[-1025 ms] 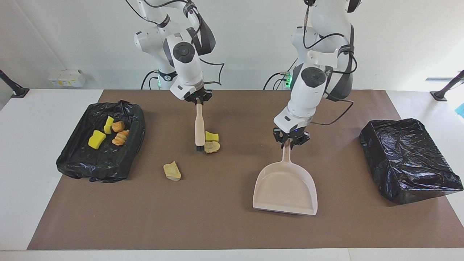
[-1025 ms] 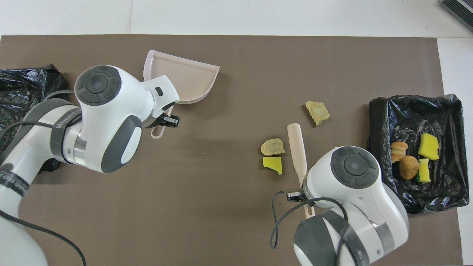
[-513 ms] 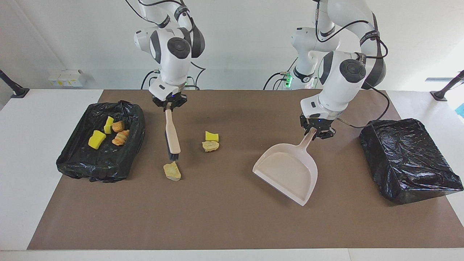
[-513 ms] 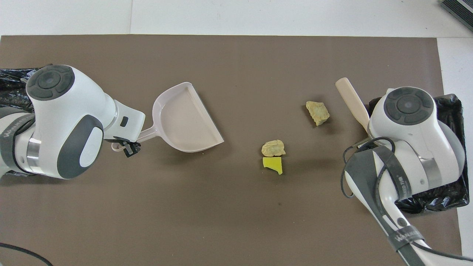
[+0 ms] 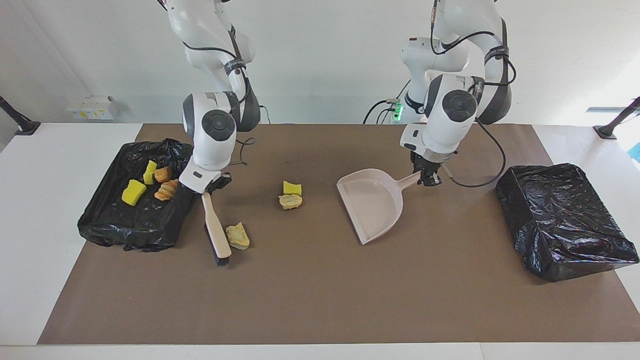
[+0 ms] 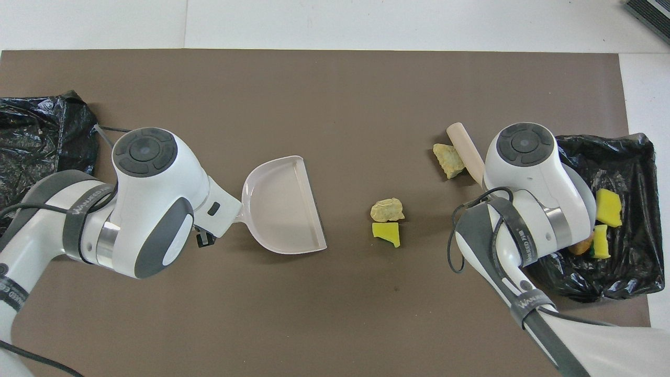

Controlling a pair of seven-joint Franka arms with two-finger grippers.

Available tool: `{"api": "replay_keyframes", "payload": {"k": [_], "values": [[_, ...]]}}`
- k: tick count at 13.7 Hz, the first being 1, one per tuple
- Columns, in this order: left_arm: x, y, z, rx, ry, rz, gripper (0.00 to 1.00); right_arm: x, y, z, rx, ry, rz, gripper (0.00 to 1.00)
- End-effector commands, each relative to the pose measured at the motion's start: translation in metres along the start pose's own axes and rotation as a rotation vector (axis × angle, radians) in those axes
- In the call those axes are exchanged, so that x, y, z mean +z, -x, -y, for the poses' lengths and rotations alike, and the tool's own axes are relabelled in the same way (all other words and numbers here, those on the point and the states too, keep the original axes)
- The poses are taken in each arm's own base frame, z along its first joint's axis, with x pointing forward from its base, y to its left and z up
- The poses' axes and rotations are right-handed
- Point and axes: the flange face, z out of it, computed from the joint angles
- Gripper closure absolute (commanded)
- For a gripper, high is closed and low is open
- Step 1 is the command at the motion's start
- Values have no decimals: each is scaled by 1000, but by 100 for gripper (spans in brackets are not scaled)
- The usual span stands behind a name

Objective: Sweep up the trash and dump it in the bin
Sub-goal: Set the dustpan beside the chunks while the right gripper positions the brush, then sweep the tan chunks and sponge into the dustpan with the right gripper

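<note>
My right gripper point(image 5: 212, 189) is shut on the handle of the beige brush point(image 5: 216, 230). The brush slants down to the mat, with its dark bristles point(image 5: 220, 259) low. Close beside it lies a pale-yellow trash lump point(image 5: 237, 236) point(image 6: 448, 160); I cannot tell whether they touch. A yellow sponge piece point(image 5: 292, 188) point(image 6: 387, 233) and a tan lump point(image 5: 290, 201) point(image 6: 387, 209) lie mid-mat. My left gripper point(image 5: 427, 176) is shut on the handle of the beige dustpan point(image 5: 372, 202) point(image 6: 282, 209), whose open mouth faces those two pieces.
A black-lined bin point(image 5: 115, 225) point(image 6: 636, 272) at the right arm's end holds several yellow and orange scraps. A second black-lined bin point(image 5: 565, 220) stands at the left arm's end. Brown mat point(image 5: 310, 300) covers the table.
The right arm carried the brush from the two middle pieces toward its own end, down beside the pale lump. The left arm swung the dustpan closer to the robots and turned its mouth toward the trash.
</note>
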Motion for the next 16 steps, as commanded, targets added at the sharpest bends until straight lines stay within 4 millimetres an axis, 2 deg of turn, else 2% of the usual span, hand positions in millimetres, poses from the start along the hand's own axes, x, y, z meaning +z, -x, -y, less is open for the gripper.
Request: {"api": "replay_keyframes", "payload": {"k": [1,5,6,10,11,12,13,16], "values": [[11,-4,-26,84,-66,41,100,3,35,32,21,-66,42,100],[15,-1,-30,100,-94,54,100,-2,51,80,48,-209,59,100],[15,-2,-29,101,-105,46,100,-2,53,88,72,-254,67,100],[19,-1,-33,106,-113,38,100,-2,58,98,166,-355,85,100],[21,-1,-36,109,-123,30,100,-6,59,112,153,-373,79,100],[25,-3,-38,113,-123,31,100,-11,61,127,146,-391,82,100],[31,-16,-44,133,-123,32,100,-13,61,135,164,-402,82,100],[40,-29,-45,127,-138,19,100,-27,63,169,146,-450,53,100]]}}
